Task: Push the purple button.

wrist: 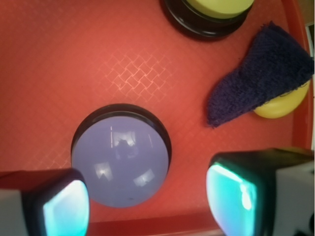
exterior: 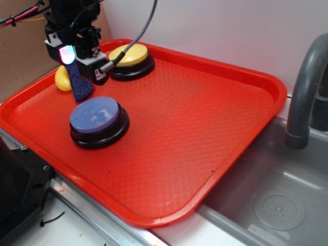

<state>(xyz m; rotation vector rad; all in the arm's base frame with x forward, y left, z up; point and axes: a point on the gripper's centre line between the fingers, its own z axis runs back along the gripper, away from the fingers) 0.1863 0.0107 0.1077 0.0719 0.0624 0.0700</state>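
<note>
Glowing teal fingertips (wrist: 66,209) of the gripper (wrist: 147,201) fill the wrist view's bottom edge, spread wide apart and holding nothing. Between and just beyond them sits the purple button (wrist: 120,160), its lavender dome untouched on the red tray (wrist: 98,59). From outside, the gripper hovers above the tray's far-left corner, behind the button. A dark purple cloth (wrist: 258,73) drapes over a small yellow object (wrist: 285,105) near the yellow button (wrist: 216,7).

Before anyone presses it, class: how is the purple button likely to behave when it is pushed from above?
The purple button sits on a wider black base, flat on the red tray, so it will probably stay put rather than tip. Its domed top looks smooth and glossy, so an off-centre press might slide off. It looks rigid; the cap would likely sink straight down.
</note>
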